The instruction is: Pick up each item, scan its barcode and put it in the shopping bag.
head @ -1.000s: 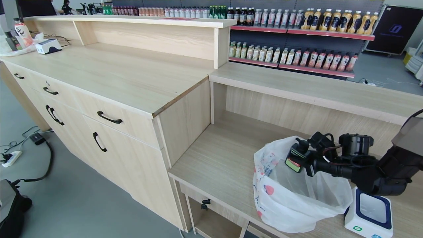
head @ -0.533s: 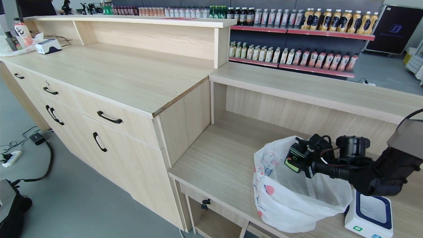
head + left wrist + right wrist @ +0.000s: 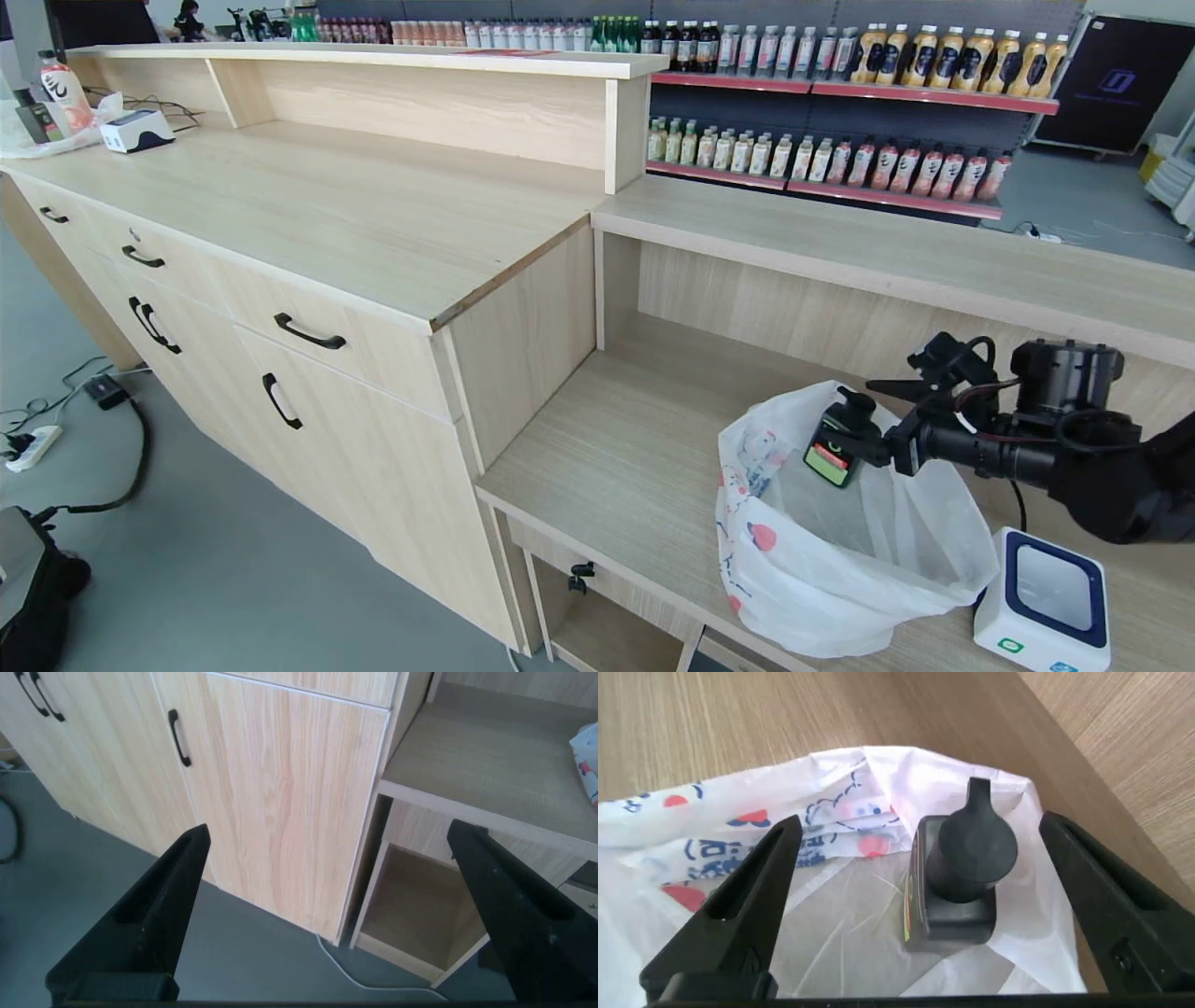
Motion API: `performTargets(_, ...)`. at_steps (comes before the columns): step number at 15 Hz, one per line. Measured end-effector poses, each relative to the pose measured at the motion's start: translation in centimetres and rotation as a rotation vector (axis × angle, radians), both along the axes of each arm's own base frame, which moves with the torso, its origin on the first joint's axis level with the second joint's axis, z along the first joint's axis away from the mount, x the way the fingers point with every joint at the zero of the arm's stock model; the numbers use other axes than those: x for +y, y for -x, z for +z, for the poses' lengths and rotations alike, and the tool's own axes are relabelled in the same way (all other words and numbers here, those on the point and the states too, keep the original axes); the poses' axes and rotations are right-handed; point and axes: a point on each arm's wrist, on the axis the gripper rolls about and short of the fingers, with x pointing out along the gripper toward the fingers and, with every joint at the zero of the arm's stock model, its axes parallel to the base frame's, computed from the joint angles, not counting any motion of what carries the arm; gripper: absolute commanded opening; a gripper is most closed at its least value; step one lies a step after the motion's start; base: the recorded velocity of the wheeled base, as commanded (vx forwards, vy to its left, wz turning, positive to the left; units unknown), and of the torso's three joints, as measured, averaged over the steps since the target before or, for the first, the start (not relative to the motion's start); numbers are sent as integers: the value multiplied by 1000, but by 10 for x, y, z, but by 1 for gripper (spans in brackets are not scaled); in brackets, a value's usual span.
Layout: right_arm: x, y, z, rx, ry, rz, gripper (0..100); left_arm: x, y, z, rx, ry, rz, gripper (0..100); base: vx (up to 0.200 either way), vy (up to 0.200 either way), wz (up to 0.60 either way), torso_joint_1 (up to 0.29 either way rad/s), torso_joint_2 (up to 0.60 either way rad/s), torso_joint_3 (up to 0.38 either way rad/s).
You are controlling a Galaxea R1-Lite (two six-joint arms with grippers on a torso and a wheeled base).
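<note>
Dark capped container (image 3: pixel 834 450) is seen at the mouth of the shopping bag (image 3: pixel 840 579), between the fingers of the right gripper (image 3: pixel 922 835), which are spread wide and not touching it. Bag is set on the table (image 3: pixel 616 448), with the barcode scanner (image 3: pixel 1044 597) just beside it. Left gripper (image 3: pixel 327 835) is held over the floor (image 3: pixel 234 952) by the cabinet (image 3: pixel 280 793), fingers apart.

Thin, crinkled plastic shopping bag (image 3: pixel 822 583) rests on a matt, wood-grain counter (image 3: pixel 611 439).
</note>
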Motion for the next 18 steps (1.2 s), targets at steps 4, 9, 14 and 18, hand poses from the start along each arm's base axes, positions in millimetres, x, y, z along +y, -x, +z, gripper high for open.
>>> performTargets(4, 2, 56, 55, -74, -79, -31, 100, 0, 0, 0, 0, 0, 0, 100, 0, 0, 0, 0, 0, 0)
performTargets(9, -10, 130, 98, -175, -39, -159, 100, 0, 0, 0, 0, 0, 1, 100, 0, 0, -480, -42, 105, 70)
performTargets(14, -19, 159, 128, -288, 22, -242, 100, 0, 0, 0, 0, 0, 0, 100, 0, 0, -600, -193, 528, 322)
performTargets(18, -21, 167, 128, -297, 52, -310, 100, 0, 0, 0, 0, 0, 0, 100, 0, 0, 0, -144, 417, 276)
